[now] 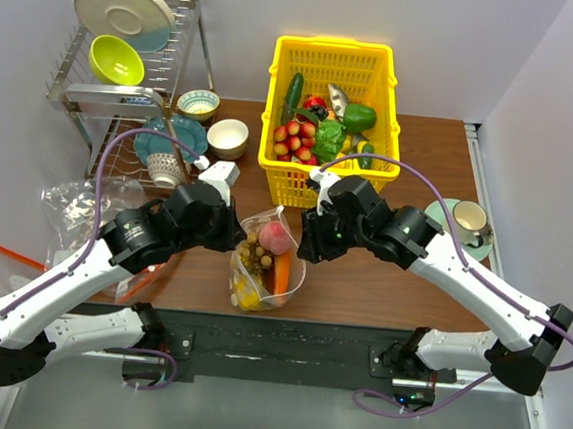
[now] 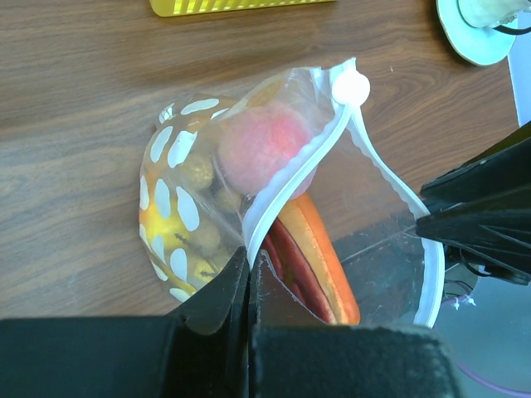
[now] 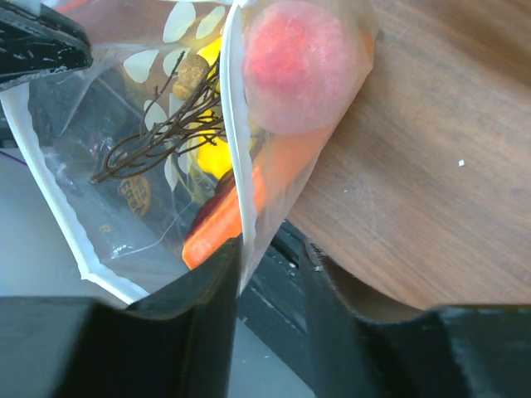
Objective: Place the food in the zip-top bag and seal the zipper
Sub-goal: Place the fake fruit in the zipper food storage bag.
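The zip-top bag [image 1: 265, 265], clear with whitish dots, stands at the table's front edge between my two grippers. It holds the pink peach [image 1: 275, 238], the hot dog in its bun, the brown berry cluster [image 1: 253, 252] and yellow pieces [image 1: 246, 293]. In the left wrist view my left gripper [image 2: 249, 264] is shut on the zipper [image 2: 290, 178] at the near end of the open mouth; the peach [image 2: 261, 148] and the hot dog [image 2: 319, 265] show inside. In the right wrist view my right gripper [image 3: 272, 253] is open, with the bag's edge strip [image 3: 234, 166] against one finger.
A yellow basket [image 1: 276, 103] of toy produce stands behind the bag. A dish rack [image 1: 183, 25] and bowls [image 1: 227, 137] are at the back left. A cup on a green saucer [image 1: 469, 223] is at the right. Other clear bags [image 1: 77, 201] lie at the left.
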`<state>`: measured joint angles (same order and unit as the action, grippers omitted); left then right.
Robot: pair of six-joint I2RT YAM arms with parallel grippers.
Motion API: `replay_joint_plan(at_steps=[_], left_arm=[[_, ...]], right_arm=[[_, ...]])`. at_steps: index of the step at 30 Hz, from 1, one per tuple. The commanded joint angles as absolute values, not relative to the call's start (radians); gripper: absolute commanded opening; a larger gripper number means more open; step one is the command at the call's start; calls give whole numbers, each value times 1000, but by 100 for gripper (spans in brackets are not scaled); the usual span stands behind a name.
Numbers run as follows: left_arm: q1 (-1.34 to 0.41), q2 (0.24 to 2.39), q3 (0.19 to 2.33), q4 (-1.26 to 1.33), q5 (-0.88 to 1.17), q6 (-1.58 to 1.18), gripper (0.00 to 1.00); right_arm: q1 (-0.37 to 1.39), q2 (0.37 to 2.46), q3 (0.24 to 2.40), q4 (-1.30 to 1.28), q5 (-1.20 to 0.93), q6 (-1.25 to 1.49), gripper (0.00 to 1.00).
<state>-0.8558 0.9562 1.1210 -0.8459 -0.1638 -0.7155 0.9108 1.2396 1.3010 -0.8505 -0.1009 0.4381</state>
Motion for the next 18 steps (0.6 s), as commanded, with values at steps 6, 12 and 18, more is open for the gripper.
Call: replay_joint_plan(at_steps=[6,12,18], left_arm=[[-853,949,1140,-799,-164,-718,0],[-853,953,1141,-798,-167,-721,0],[-853,950,1138,-796,-170,-723,0]], right_arm=[[913,1236,1321,-815,-146,453,0],[913,1220,1339,-827,-120,449,0],[914,1223,1362,-842,-112,445,0]])
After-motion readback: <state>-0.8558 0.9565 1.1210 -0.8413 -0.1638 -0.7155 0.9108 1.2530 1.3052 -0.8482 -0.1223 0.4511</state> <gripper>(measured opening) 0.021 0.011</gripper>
